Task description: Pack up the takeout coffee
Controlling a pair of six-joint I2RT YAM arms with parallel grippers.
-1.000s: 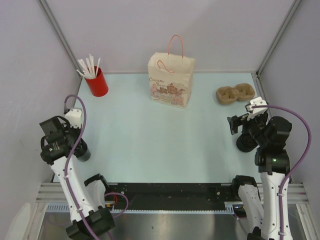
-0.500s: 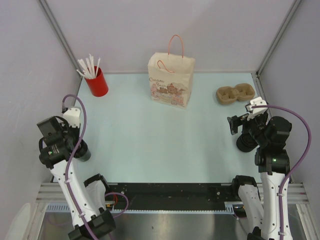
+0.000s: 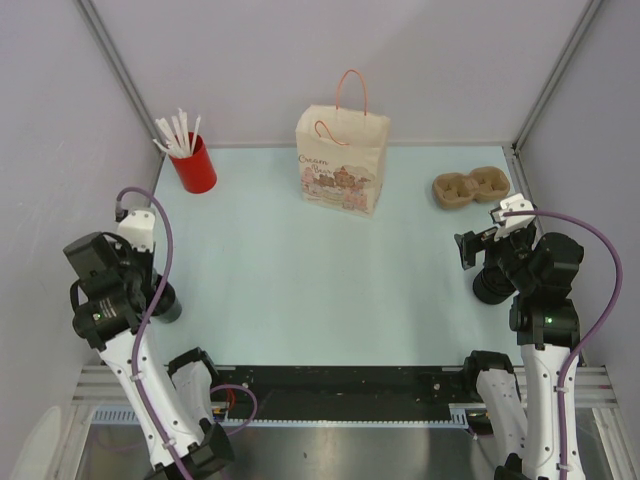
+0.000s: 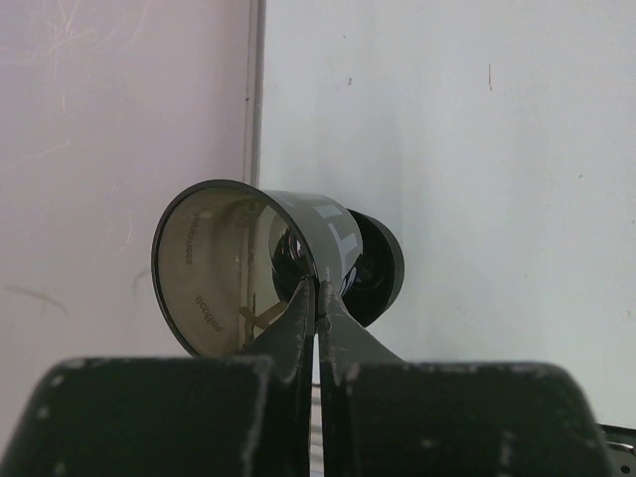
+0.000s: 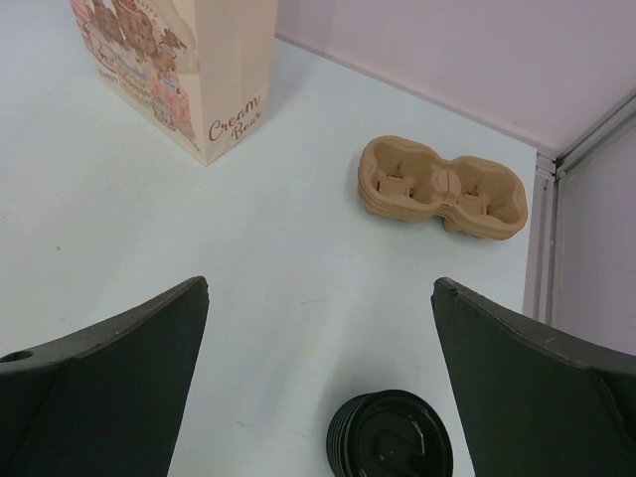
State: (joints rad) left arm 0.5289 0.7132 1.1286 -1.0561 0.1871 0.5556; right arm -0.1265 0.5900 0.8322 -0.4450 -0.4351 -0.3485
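Your left gripper (image 4: 317, 303) is pinching the takeout coffee (image 4: 214, 268) by its rim at the table's (image 3: 300, 280) left edge. Your right gripper (image 5: 320, 293) is hanging wide open over a stack of black lids (image 5: 391, 437).

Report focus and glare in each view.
Top view: even light, the bag sharp. Left wrist: left end effector dark and blurred up close, pale reflections on the cup it pinches. Right wrist: right end effector dark, soft-edged; cardboard tray crisp.

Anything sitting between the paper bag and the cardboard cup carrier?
No. Only bare table lies between the paper bag and the cardboard cup carrier. The top view shows it, and the right wrist view agrees.
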